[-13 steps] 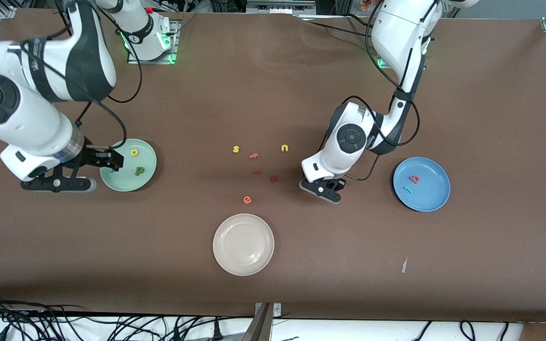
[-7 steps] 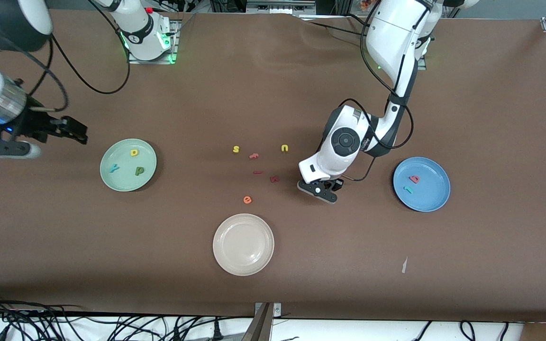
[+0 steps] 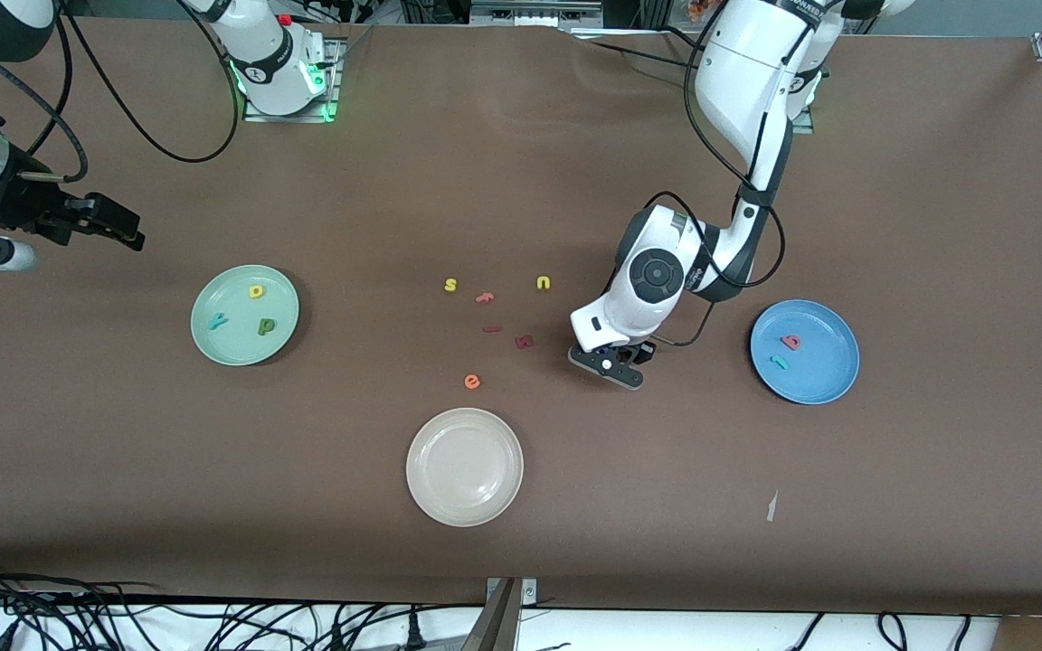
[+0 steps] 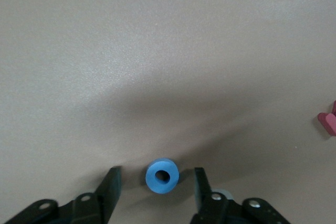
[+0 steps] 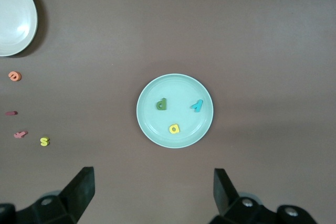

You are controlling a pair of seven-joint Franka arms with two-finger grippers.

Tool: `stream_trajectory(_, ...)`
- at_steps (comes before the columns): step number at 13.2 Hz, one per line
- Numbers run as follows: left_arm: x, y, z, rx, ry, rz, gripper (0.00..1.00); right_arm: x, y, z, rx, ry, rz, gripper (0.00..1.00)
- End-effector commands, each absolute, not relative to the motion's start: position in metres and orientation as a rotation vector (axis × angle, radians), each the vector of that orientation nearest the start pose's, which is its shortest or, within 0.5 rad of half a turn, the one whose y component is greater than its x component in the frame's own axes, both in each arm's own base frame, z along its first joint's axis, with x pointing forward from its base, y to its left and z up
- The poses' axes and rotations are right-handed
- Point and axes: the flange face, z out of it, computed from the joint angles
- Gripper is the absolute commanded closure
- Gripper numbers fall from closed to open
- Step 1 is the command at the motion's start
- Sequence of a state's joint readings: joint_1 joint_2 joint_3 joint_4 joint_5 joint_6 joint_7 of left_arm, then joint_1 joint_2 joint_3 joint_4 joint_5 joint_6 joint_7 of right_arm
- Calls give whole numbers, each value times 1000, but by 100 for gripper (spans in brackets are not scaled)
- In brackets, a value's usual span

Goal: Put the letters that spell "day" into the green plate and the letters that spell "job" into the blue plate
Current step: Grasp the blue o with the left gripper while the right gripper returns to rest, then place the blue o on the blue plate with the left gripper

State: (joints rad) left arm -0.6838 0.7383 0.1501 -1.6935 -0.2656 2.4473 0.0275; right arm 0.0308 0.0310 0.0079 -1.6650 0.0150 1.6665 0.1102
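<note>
Foam letters sit sorted in two plates: the green plate (image 3: 245,315), toward the right arm's end of the worktop (image 3: 521,181), carries the olive-green d (image 3: 266,326), the yellow a (image 3: 256,291) and the teal y (image 3: 218,321), all lying flat and apart from one another (the right wrist view shows the three spread about the plate's middle). The blue plate (image 3: 804,352), toward the left arm's end, carries the pinkish-red b (image 3: 790,342) and the teal j (image 3: 781,363) just beside it. The blue o (image 4: 162,176), a small thick ring with a dark hole, lies flat on the bare worktop. The left hand (image 4: 156,190) is down low over it, its two fingers (image 4: 111,188) partly apart, one on each side of the ring with a gap showing on both sides, so it touches nothing and holds nothing. The right hand (image 3: 114,226) hangs in the air over the worktop toward its own arm's end, its fingers spread wide and empty. Loose letters lie near the worktop's middle: a yellow s (image 3: 450,285), a yellow u (image 3: 544,283), an orange e (image 3: 472,382) and a dark red letter (image 3: 525,342), with a cream-white plate (image 3: 464,467) nearer the front camera.
</note>
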Motion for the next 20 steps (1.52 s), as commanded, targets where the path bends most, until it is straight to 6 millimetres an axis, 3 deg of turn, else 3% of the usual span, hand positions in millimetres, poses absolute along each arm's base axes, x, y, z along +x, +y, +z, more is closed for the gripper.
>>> stream_trajectory(1,582,-357,173,-3125,644,-35,76,563,20,570,-3109,127,56,0)
stream_trajectory(2,582,-357,173,-3123,645,-33,78,564,16,570,-3108,137,53,0)
stream_trajectory(4,583,-355,174,-3122,647,-36,100,564,16,572,-3111,132,48,0)
stream_trajectory(6,603,-327,202,-3142,593,-72,100,564,16,572,-3111,134,46,0)
stream_trajectory(8,627,-257,231,-3113,563,-21,100,566,19,571,-3119,126,33,0)
stream_trajectory(10,639,-202,247,-3090,572,86,100,567,20,570,-3120,121,36,0)
stream_trajectory(12,645,-140,263,-3107,469,186,100,567,22,570,-3122,116,31,0)
stream_trajectory(14,648,-78,291,-3043,527,237,100,568,24,571,-3122,109,21,0)
stream_trajectory(15,645,-50,291,-3048,512,273,98,569,24,571,-3122,109,19,0)
stream_trajectory(17,633,-9,281,-3057,485,330,86,569,23,571,-3122,111,16,0)
stream_trajectory(18,630,3,279,-3061,494,341,52,569,23,570,-3122,111,16,0)
stream_trajectory(19,630,14,280,-3069,476,341,1,569,23,570,-3122,111,16,0)
stream_trajectory(20,630,16,283,-3077,467,333,0,569,24,570,-3122,109,16,0)
